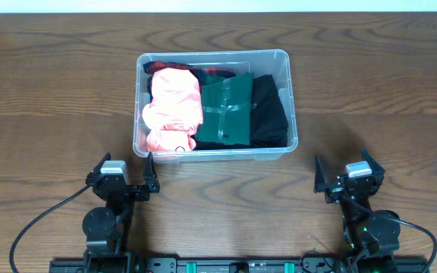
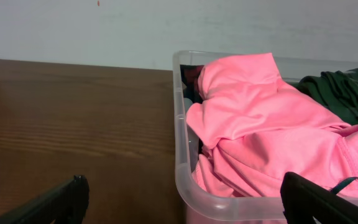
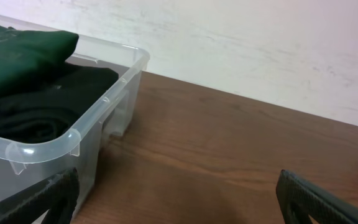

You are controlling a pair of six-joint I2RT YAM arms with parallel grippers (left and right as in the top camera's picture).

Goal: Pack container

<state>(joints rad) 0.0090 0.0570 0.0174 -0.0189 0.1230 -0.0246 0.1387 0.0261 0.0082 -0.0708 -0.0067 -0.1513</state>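
- The container is sitting in the middle of the table, a little toward the far side, with its long side running left to right.
- At least four pieces of clothing are filling it: a plaid one is showing behind the others, a pink garment is bunching up on the left, a folded green garment is lying in the middle, and a black garment is lying on the right.
- In the left wrist view the pink fabric is mounding above the rim, while in the right wrist view the green and black pieces are lying flatter, about level with the rim.
- The left gripper is hanging near the container's near-left corner, its fingers spread wide and holding nothing.
- The right gripper is waiting off the near-right corner, well apart from the container wall, also spread wide and empty.
- No loose clothing is showing on the table in any view, so the packing is looking finished or nearly so, with both arms drawn to the near side.
- If anything is remaining, it is probably the pink mound: the left arm would be reaching over the near rim and pressing the cloth down flat.
- That move is calling for a gentle push from above, since catching the rim could be shoving the light container away.
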